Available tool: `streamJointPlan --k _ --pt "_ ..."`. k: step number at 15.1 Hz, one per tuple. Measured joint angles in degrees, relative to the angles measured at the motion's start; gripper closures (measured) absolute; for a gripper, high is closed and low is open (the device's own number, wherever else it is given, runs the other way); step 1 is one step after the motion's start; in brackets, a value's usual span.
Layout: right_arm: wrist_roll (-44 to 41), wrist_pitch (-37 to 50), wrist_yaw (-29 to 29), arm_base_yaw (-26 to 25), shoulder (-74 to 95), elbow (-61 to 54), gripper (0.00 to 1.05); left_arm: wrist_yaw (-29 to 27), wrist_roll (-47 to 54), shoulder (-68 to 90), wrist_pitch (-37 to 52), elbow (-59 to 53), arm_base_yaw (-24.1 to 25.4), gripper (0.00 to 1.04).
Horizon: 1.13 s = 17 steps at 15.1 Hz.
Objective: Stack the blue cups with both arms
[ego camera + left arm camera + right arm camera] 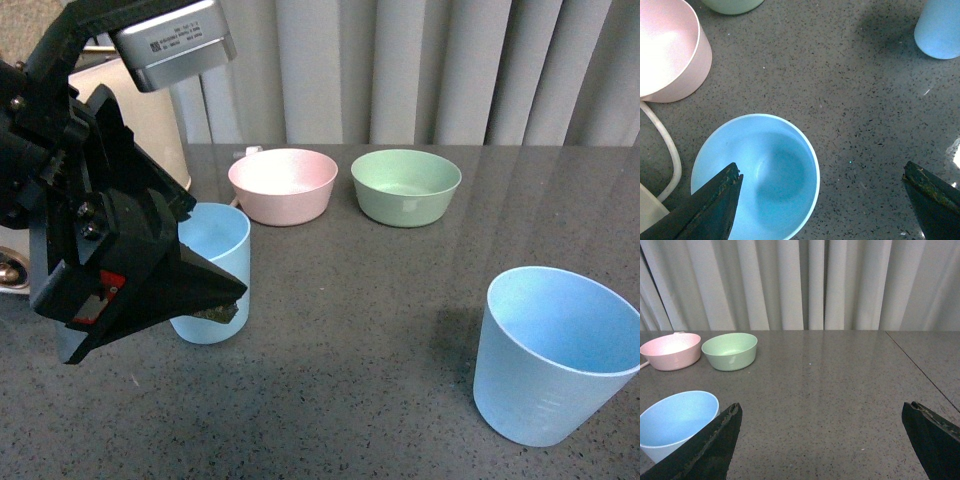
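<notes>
While the left claw (821, 172) and right claw (821, 409) are gaping wide and empty, one blue cup (765, 170) is sitting under the left, the other cup (675, 417) beside the right.

Front forward, left wrist close overhead, right wrist low; pink bowl (282, 185) shared.

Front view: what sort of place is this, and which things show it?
Likely a robotics lab test bench: a speckled grey table, a plain curtain backdrop, and the left gripper by a blue cup.
</notes>
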Motion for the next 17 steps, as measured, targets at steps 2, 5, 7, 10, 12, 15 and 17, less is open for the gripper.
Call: streamJointPlan --k 2,5,7,10,12,15,17 --pt "0.0 0.0 0.0 0.0 0.0 0.0 0.07 -1.9 1.5 0.9 0.7 0.0 -0.3 0.07" --pt "0.0 0.0 0.0 0.0 0.0 0.0 0.07 -3.2 3.5 2.2 0.9 0.0 -0.7 0.27" --pt "0.0 0.0 0.0 0.0 0.0 0.0 0.07 -3.3 4.3 2.3 0.9 0.0 -0.7 0.54" --pt "0.0 0.0 0.0 0.0 0.0 0.0 0.07 -3.6 4.5 3.3 1.4 0.0 -1.0 0.90" --pt "0.0 0.0 0.0 0.0 0.0 0.0 0.07 -3.5 4.6 3.3 1.3 0.0 -1.4 1.03" --pt "0.0 0.0 0.0 0.0 0.0 0.0 0.07 -2.5 4.9 1.4 -1.0 0.1 -2.1 1.03" --pt "0.0 0.0 0.0 0.0 0.0 0.0 0.07 -2.5 5.9 -0.1 -1.8 1.7 -3.3 1.03"
